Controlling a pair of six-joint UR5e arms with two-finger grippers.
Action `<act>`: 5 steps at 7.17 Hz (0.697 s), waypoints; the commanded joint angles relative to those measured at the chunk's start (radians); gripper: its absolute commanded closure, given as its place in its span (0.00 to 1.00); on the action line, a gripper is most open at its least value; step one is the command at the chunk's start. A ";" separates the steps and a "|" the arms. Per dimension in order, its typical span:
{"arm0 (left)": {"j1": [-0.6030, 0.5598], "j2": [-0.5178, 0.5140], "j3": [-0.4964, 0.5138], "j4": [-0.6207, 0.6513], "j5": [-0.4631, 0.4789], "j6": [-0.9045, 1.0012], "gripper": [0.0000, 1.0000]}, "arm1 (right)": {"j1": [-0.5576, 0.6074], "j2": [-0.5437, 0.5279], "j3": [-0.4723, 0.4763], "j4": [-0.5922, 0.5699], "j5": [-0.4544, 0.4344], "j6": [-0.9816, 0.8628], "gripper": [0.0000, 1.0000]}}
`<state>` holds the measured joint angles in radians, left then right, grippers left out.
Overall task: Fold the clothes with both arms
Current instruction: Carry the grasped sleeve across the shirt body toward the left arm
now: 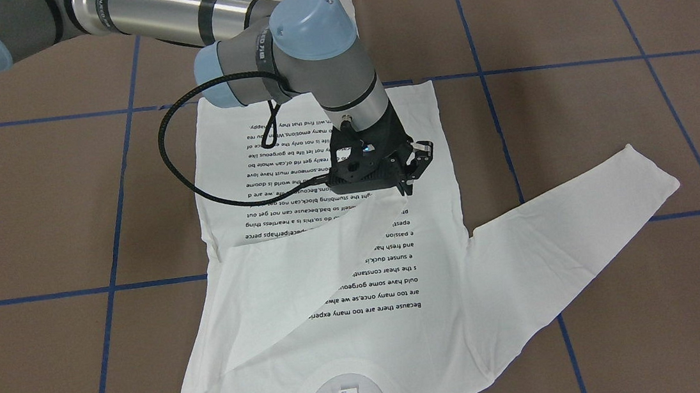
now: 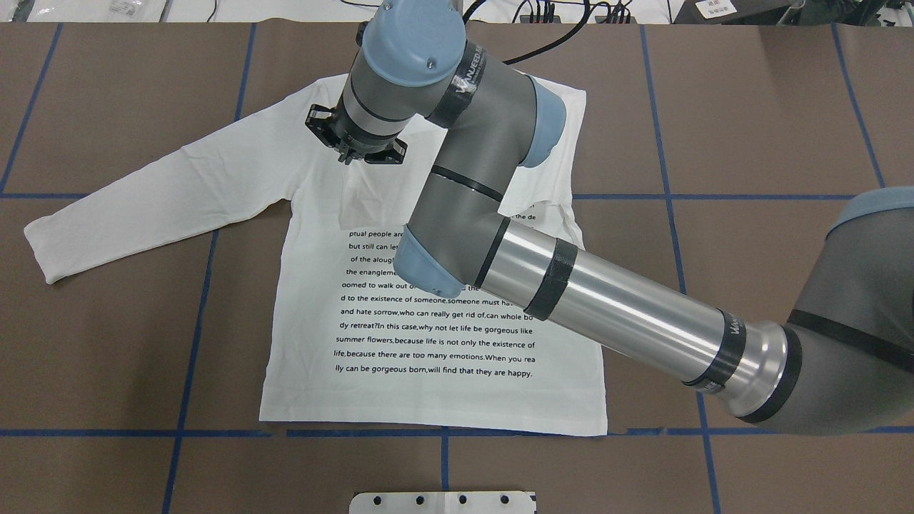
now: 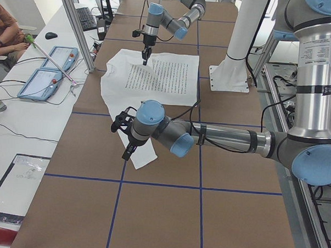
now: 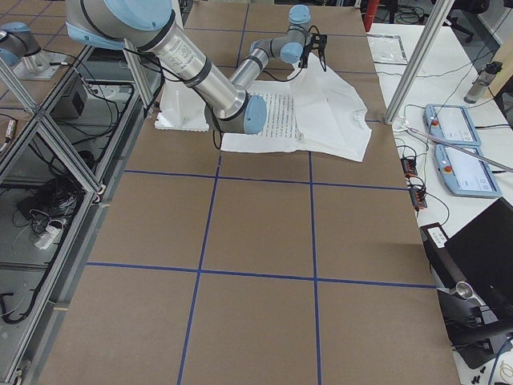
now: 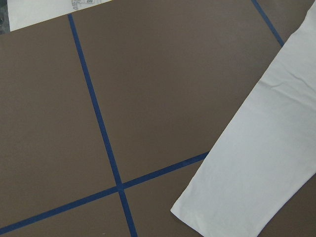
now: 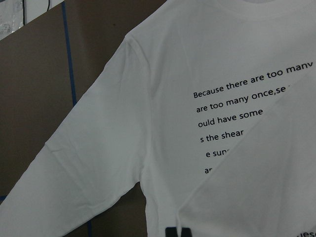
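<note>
Brown table (image 2: 750, 107), white T-shirt (image 2: 428, 400), sleeve (image 1: 306, 271) folded across

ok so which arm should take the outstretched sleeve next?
Left, probably. The left gripper hangs near the outstretched sleeve, whose cuff shows in its wrist view. The right gripper is over the T-shirt body, farther from that cuff.

White T-shirt (image 2: 428, 400) with black text lines, brown table (image 2: 750, 107), blue grid lines (image 2: 750, 196)
</note>
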<state>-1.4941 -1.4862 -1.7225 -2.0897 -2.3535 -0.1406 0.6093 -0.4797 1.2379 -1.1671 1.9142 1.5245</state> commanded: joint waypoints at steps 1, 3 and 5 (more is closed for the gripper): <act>0.002 -0.003 0.000 -0.006 0.000 -0.054 0.00 | -0.031 0.045 -0.081 0.056 -0.055 0.000 1.00; 0.002 -0.003 0.000 -0.006 0.000 -0.056 0.00 | -0.033 0.049 -0.104 0.075 -0.069 0.002 1.00; 0.029 -0.003 0.001 -0.007 0.002 -0.066 0.00 | -0.049 0.094 -0.164 0.076 -0.115 0.043 0.14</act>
<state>-1.4847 -1.4901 -1.7225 -2.0957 -2.3528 -0.1990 0.5705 -0.4192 1.1170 -1.0934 1.8281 1.5450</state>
